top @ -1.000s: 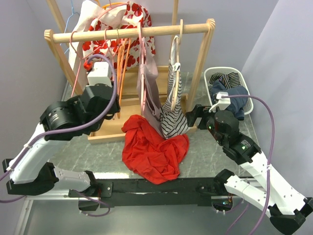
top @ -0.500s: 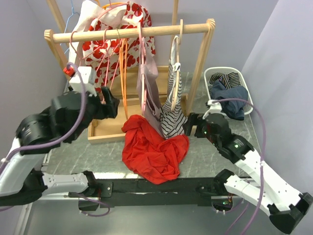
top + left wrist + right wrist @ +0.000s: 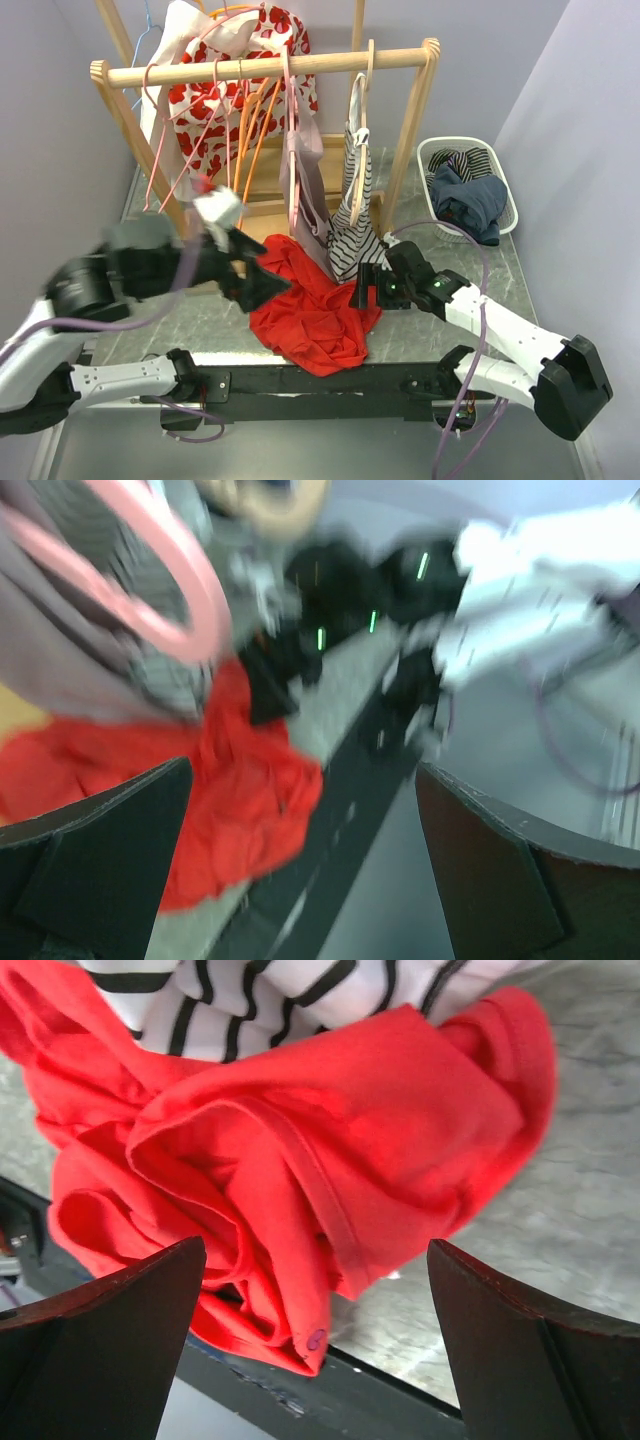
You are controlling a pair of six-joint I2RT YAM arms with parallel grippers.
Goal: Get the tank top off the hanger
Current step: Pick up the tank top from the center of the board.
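A red garment (image 3: 315, 310), apparently the tank top, lies crumpled on the table near the front edge, on no hanger. My left gripper (image 3: 262, 285) hovers open just left of it; the blurred left wrist view shows the red cloth (image 3: 230, 810) below the gripper (image 3: 303, 780), nothing between the fingers. My right gripper (image 3: 365, 285) is open at the heap's right edge. Seen from the right wrist, the red folds (image 3: 330, 1160) lie just beyond the open gripper (image 3: 317, 1250), untouched. Empty orange hangers (image 3: 250, 120) hang on the rail (image 3: 270, 68).
A wooden rack stands behind the heap. A greyish garment (image 3: 310, 200) on a pink hanger (image 3: 290, 150) and a striped garment (image 3: 355, 230) hang low, touching the red cloth. A floral garment (image 3: 230, 60) hangs at the back. A white basket (image 3: 470, 190) of clothes sits back right.
My left gripper has moved from the orange hangers toward the red heap and opened wide. My right gripper has moved left to the heap's right edge.
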